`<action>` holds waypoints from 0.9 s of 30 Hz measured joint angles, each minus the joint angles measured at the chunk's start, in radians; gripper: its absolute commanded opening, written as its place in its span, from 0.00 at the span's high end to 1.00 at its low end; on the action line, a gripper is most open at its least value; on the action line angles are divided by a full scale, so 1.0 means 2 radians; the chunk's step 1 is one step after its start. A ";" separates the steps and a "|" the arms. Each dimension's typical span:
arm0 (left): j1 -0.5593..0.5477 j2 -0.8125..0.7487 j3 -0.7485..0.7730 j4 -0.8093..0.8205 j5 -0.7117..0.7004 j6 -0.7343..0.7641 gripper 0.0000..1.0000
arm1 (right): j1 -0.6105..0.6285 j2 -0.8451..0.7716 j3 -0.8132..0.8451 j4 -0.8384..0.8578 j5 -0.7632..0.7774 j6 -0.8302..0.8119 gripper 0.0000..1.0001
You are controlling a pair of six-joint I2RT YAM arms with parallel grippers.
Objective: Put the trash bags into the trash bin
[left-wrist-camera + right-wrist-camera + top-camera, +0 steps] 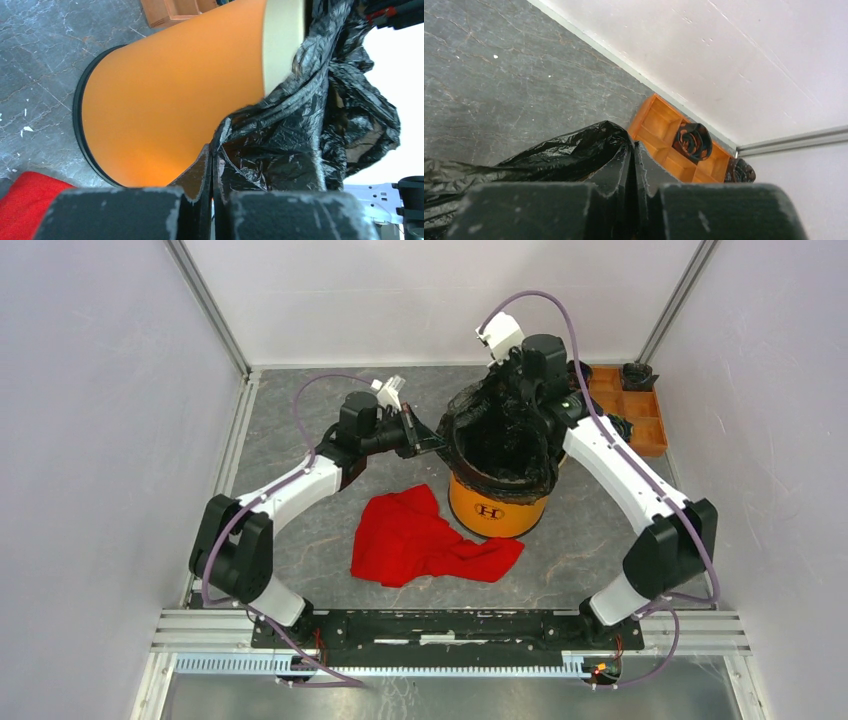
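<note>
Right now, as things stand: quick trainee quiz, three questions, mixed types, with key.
1. True or false: left fingers and right fingers are both shut on the trash bag.
2. What logo marks the trash bin?
3. The red cloth lies: A in the trash bin; B on the table; C between the left fingers.
Key: 1 true; 2 a circled H; 3 B.

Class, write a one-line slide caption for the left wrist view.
Left gripper pinches the bag draped over the rim of the bin.
</note>
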 measured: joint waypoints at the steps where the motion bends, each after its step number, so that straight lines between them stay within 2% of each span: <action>1: 0.000 0.005 0.000 0.002 0.000 0.000 0.98 | -0.001 0.009 0.008 -0.001 -0.004 -0.002 0.80; 5: 0.000 0.029 0.000 0.015 0.000 -0.008 0.98 | -0.007 0.045 0.056 -0.037 -0.004 -0.006 0.69; 10: 0.000 0.058 0.000 0.041 0.000 -0.034 0.98 | -0.013 0.076 0.115 -0.092 0.031 0.007 0.47; 16: -0.002 0.068 -0.001 0.055 -0.004 -0.048 0.98 | -0.014 0.081 0.150 -0.182 0.089 0.035 0.07; 18: -0.005 0.067 -0.003 0.057 -0.009 -0.048 0.98 | -0.014 0.081 0.170 -0.214 0.105 0.049 0.02; 22: -0.009 0.067 -0.014 0.060 -0.013 -0.049 0.98 | -0.015 0.070 0.207 -0.268 0.121 0.077 0.02; 27: -0.014 0.067 -0.024 0.060 -0.013 -0.049 0.98 | -0.015 -0.002 0.198 -0.305 0.091 0.107 0.02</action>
